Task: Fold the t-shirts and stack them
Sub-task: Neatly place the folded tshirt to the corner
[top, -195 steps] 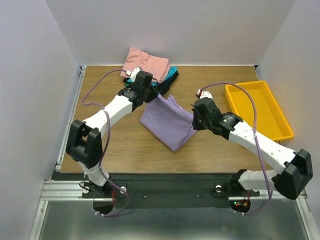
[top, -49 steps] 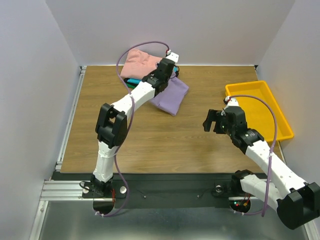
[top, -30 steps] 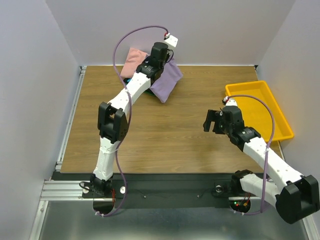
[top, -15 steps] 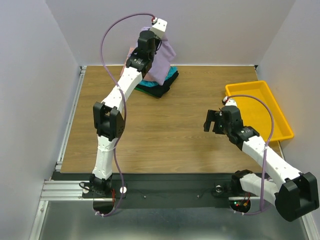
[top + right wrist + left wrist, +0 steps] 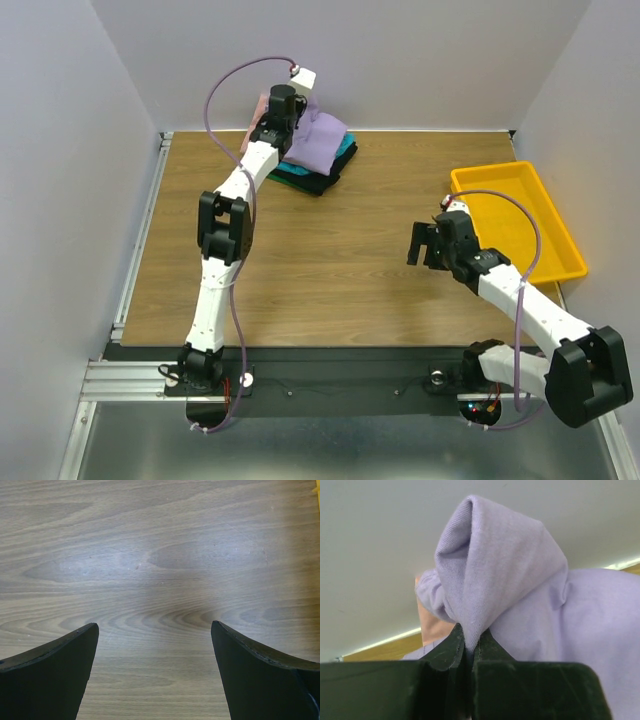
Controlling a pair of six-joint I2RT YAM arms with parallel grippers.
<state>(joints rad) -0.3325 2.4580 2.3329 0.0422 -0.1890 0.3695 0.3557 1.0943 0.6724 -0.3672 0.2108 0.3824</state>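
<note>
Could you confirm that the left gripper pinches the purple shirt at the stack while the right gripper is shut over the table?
Not quite: the right gripper is open, jaws wide apart in the right wrist view. The left gripper does pinch the purple shirt.

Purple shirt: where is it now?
Top view: the purple shirt lies on the folded stack at the table's far edge, left of centre, a fold pinched in the left pincer.
</note>
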